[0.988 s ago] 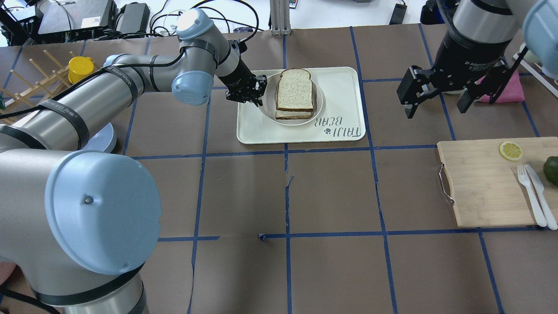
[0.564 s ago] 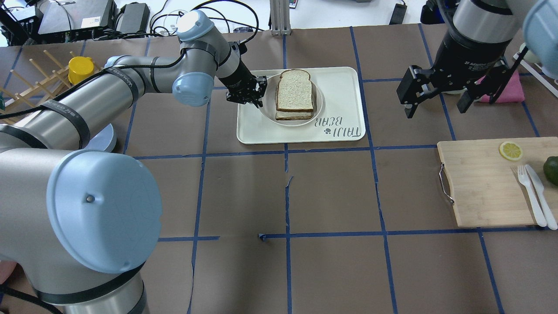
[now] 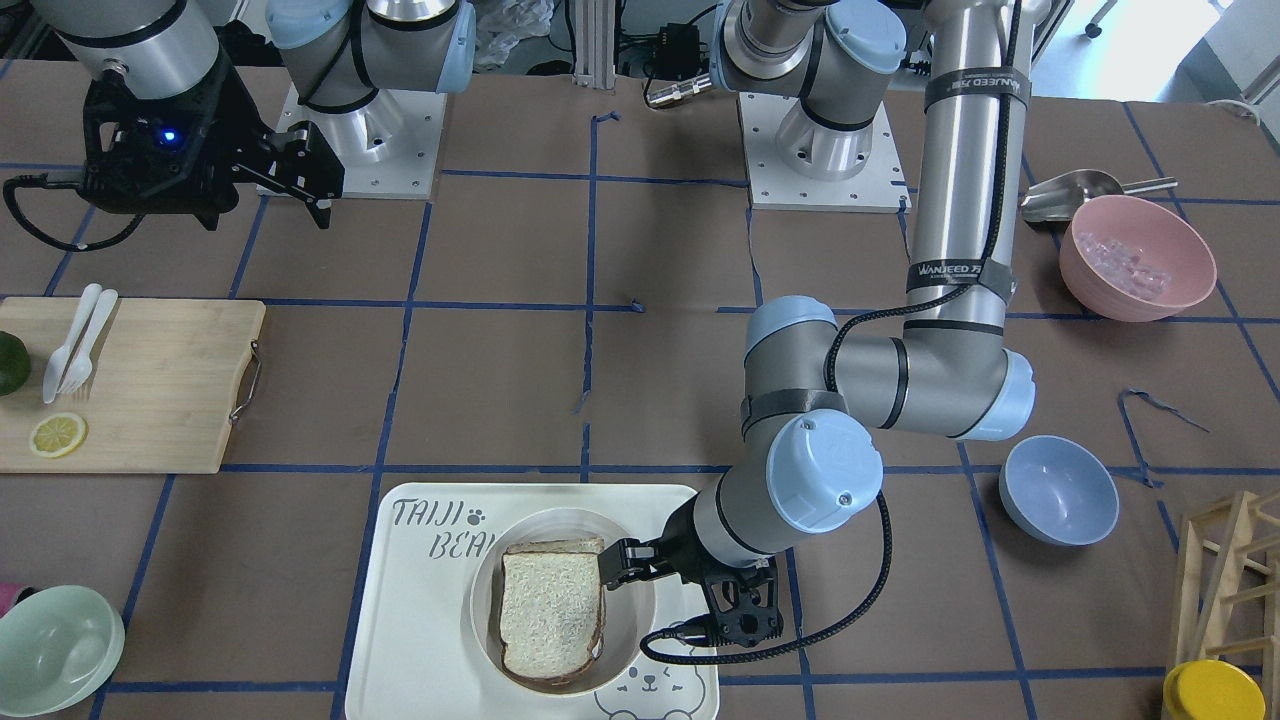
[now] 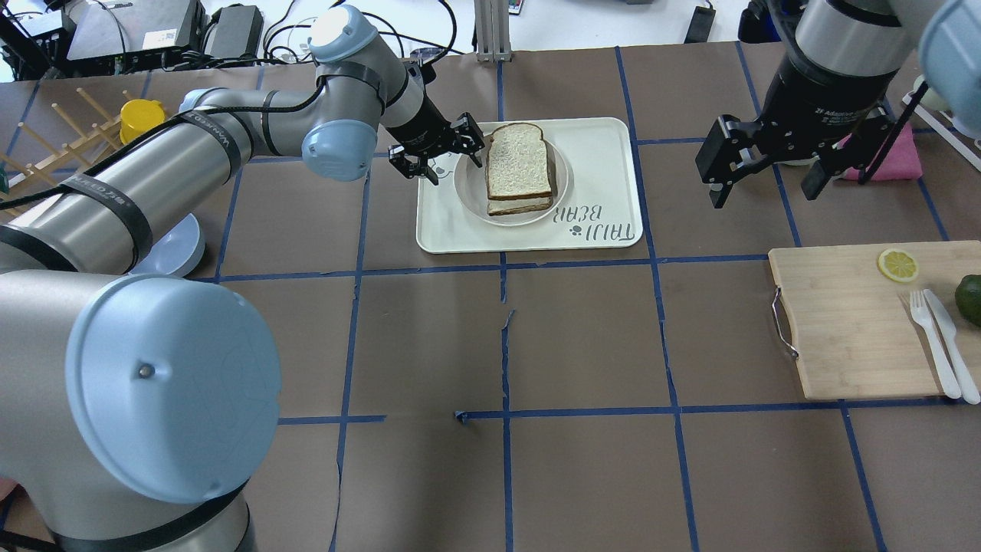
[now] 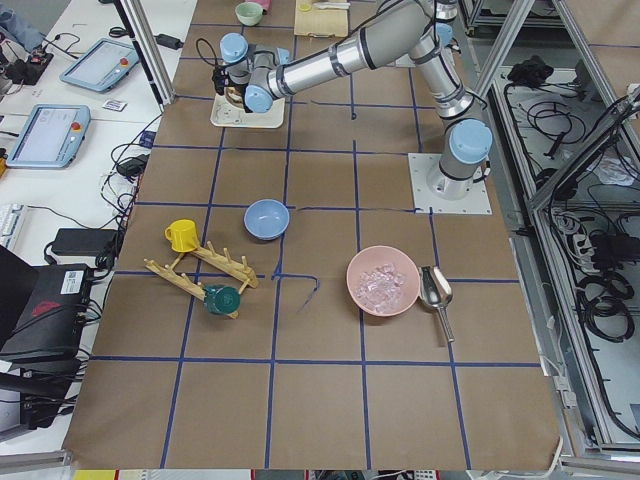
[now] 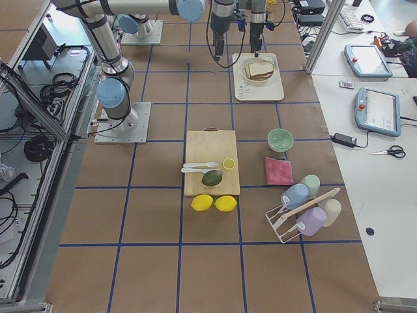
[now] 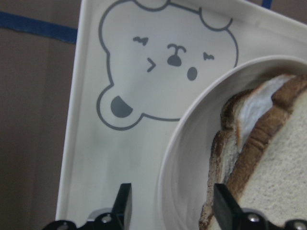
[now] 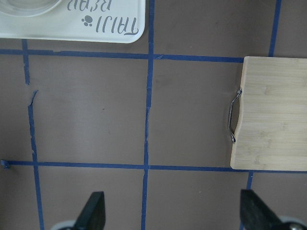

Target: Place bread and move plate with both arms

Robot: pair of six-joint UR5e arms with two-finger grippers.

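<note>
The left hand (image 4: 443, 152) has its fingers apart, astride the rim of the plate (image 4: 465, 184). One finger is inside, just beside the bread (image 4: 520, 159), and the other is outside, over the tray (image 4: 602, 165). The bread lies in the plate atop a second slice (image 4: 519, 205). The right hand (image 4: 766, 178), fingers spread wide, hangs above the worktop (image 4: 582, 345), well apart from the tray.

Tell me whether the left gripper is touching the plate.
Cannot tell. In the left wrist view the open left gripper straddles the plate rim, but no view shows its height above it.
</note>
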